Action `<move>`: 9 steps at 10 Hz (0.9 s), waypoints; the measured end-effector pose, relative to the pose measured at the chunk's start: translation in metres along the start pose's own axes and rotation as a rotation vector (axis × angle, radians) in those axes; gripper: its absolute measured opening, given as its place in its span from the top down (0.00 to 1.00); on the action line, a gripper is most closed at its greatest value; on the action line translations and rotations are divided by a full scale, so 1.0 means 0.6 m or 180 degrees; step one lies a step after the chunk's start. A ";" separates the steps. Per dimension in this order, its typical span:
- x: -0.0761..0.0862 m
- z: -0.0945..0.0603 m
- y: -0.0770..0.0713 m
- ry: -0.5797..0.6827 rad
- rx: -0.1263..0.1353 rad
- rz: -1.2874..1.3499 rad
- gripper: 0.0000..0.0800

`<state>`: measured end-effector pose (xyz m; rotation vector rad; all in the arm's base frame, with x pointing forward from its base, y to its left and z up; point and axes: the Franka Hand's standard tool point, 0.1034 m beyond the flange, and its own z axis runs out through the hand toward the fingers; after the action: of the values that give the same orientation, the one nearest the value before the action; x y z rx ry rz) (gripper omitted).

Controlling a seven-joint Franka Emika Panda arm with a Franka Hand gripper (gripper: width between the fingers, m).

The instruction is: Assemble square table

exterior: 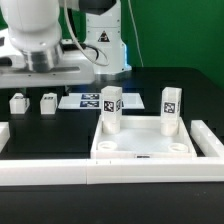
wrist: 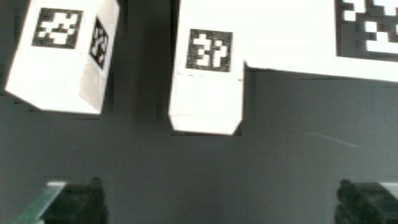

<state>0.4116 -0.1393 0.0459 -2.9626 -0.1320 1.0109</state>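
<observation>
The gripper (wrist: 217, 200) is released: in the wrist view its fingers (wrist: 71, 200) stand wide apart with only bare black desk (wrist: 267, 150) between them, and nothing is held. Past the fingertips lie two small white tagged blocks, the first loose leg (wrist: 63, 55) and the second loose leg (wrist: 210, 80), side by side and apart from each other. The second lies just beside the marker board (wrist: 329, 35). In the exterior view the arm hangs over these same two blocks, which sit toward the exterior view's left, short of the desk's far edge. The first loose leg (exterior: 17, 102) is the outer one, and the second loose leg (exterior: 48, 103) lies between it and the marker board (exterior: 85, 98). The square tabletop (exterior: 140, 148) lies flat near the desk edge closest to the exterior camera, toward the exterior view's right. The first standing leg (exterior: 110, 110) and the second standing leg (exterior: 170, 108) stand upright in its two farther corners. A long white border rail (exterior: 60, 172) runs along that near edge, touching the tabletop's front rim.
</observation>
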 end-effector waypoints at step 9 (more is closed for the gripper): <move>-0.010 0.056 0.010 -0.0642 0.0088 0.0013 0.19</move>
<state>0.3868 -0.1463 0.0229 -2.8312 -0.1120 1.2991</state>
